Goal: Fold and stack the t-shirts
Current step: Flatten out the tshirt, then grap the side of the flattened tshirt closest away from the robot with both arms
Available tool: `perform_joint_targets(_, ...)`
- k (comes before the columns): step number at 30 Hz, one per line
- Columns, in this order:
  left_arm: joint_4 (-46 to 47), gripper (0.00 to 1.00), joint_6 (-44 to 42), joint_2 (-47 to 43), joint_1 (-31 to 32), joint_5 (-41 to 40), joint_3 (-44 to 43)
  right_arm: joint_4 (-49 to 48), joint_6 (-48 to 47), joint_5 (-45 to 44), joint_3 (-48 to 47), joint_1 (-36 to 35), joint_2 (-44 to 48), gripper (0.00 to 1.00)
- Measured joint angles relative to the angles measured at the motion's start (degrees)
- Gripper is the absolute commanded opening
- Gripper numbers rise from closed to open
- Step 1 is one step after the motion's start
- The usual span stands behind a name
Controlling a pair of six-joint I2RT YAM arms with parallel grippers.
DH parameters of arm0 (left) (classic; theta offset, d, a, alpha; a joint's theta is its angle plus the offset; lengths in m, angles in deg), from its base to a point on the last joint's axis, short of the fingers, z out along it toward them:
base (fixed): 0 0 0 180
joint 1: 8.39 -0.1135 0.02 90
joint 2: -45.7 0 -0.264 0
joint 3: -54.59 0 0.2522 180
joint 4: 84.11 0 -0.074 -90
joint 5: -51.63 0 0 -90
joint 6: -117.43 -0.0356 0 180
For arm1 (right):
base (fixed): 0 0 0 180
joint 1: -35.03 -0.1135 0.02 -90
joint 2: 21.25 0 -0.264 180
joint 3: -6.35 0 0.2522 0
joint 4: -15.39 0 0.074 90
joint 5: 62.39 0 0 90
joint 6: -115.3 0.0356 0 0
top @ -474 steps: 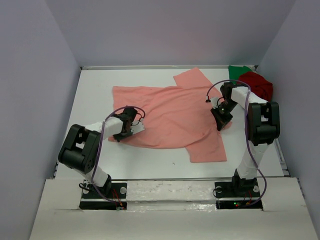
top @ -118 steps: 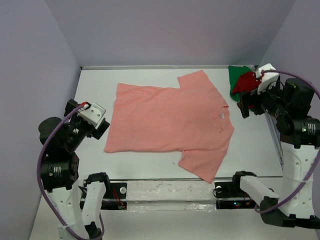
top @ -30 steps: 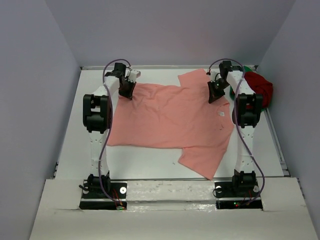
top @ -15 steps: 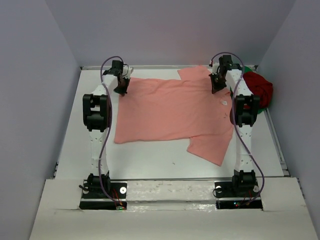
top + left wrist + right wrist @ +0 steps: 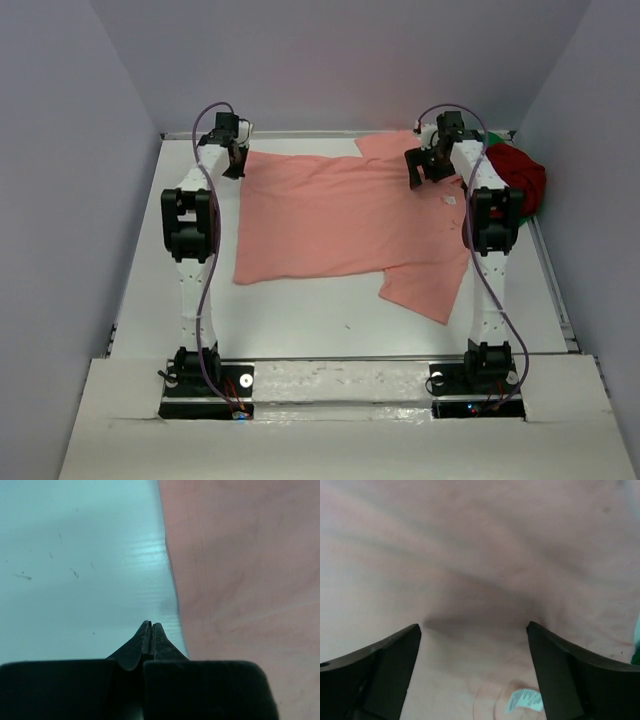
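The pink shirt [image 5: 340,215] lies spread flat on the bench [image 5: 300,320], set toward 12 o'clock, with its hem along the 9 o'clock side and its collar toward 3 o'clock. One sleeve points to 12 o'clock and the other sticks out toward 5 o'clock. Laid open like this, it looks ready for a first fold rather than partly folded. The left arm [image 5: 188,225] is stretched out to the shirt's 11 o'clock corner. Its wrist view shows the left jaws pressed together with their tips over bare bench just beside the stitched hem, and no cloth can be seen between them. The right arm [image 5: 487,225] reaches out to about 1 o'clock. The right jaws are spread wide just above the cloth near the collar, where a small label [image 5: 522,700] shows, and they pinch nothing. That stance suggests the fabric is free at that end. The dark red shirt [image 5: 520,175] is heaped in the 2 o'clock corner, with a sliver of green shirt [image 5: 637,640] beside the pink shoulder. That heap sits close enough to be dragged along with any pull there. The right arm also lies over the shirt's 3 o'clock edge, so it stands in the way of folding that side.
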Motion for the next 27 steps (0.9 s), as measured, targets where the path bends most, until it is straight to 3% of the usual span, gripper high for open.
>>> perform_joint_targets(4,1.5,0.0,-0.9,-7.1,0.3,-1.4,8.8,-0.7,-2.0,4.1,11.8,-0.7,10.8,1.0)
perform_joint_targets(5,2.2,0.25,-1.4,-10.7,0.4,-1.7,12.5,-0.6,-2.3,4.7,12.8,-0.7,12.9,1.0)
perform_joint_targets(6,2.6,0.44,-1.7,-12.5,0.5,-1.9,14.2,-1.3,-2.5,5.1,14.8,-0.7,16.4,1.0)
perform_joint_targets(8,3.6,0.49,-2.8,-21.7,0.4,-1.9,20.0,-2.0,-2.9,5.3,17.6,-0.9,23.2,1.0)
perform_joint_targets(9,4.9,0.55,-3.8,-28.4,0.4,-0.7,24.0,-3.0,-2.9,5.0,19.9,-0.9,27.6,0.92)
perform_joint_targets(10,5.0,0.62,-4.3,-31.3,0.4,-0.1,25.3,-3.2,-2.9,5.0,21.4,-0.9,31.1,0.92)
perform_joint_targets(11,5.6,0.78,-5.1,-37.2,0.4,1.2,27.9,-4.2,-2.9,4.8,23.6,-0.9,35.3,0.68)
perform_joint_targets(13,6.6,0.87,-6.3,-45.4,0.3,3.3,31.3,-7.3,-2.9,3.8,31.0,-0.9,45.1,0.58)
perform_joint_targets(19,8.0,0.89,-8.9,-61.7,0.3,8.4,46.1,-8.7,-1.9,1.1,47.5,-0.9,57.4,0.58)
perform_joint_targets(22,7.1,0.88,-9.6,-62.7,0.3,10.5,52.9,-8.4,-1.0,0.3,56.3,-0.9,58.4,0.58)
perform_joint_targets(27,3.2,0.74,-11.2,-63.6,0.3,14.5,61.0,-6.9,0.5,-1.0,66.5,-0.9,62.0,0.62)
